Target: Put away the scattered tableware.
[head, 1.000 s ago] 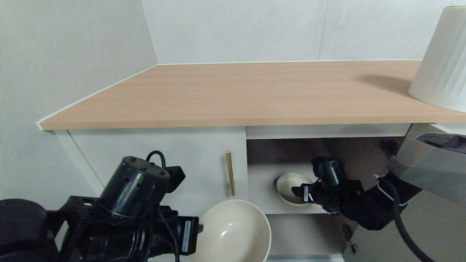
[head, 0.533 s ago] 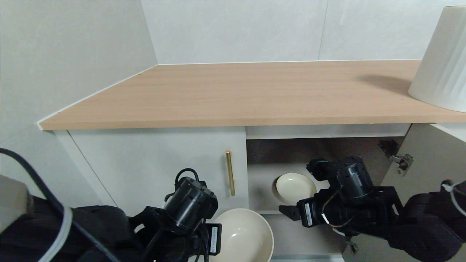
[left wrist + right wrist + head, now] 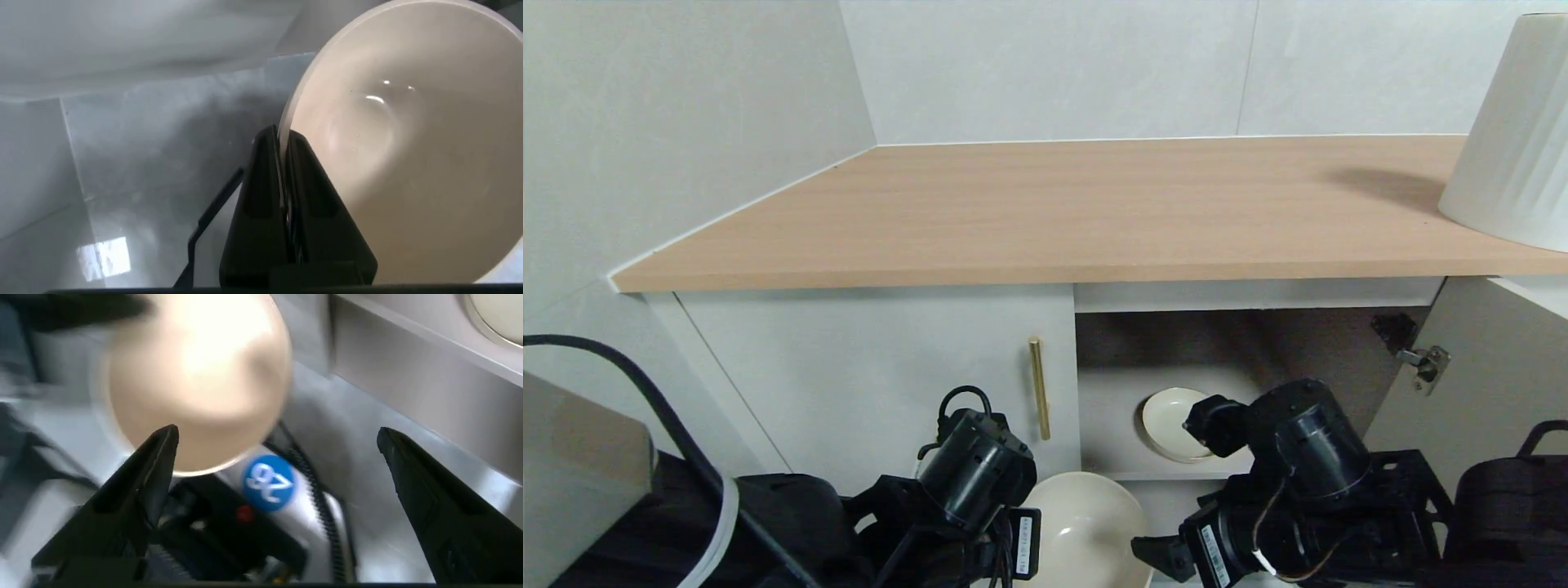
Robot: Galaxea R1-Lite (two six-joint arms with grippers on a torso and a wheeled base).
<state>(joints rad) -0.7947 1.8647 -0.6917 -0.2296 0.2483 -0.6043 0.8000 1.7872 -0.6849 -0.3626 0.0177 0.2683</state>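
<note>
The left gripper (image 3: 283, 155) is pinching the bowl (image 3: 409, 139) by its rim only. A tilt may be loosening it and letting it slip, while the right gripper (image 3: 276, 439) is hanging spread, empty.

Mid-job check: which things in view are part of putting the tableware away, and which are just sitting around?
Job: cream bowl, clamped at its rim by the left gripper; small dish on the open cabinet's shelf; right gripper, jaws open.
Just lying about: white lampshade on the wooden countertop; brass door handle.
</note>
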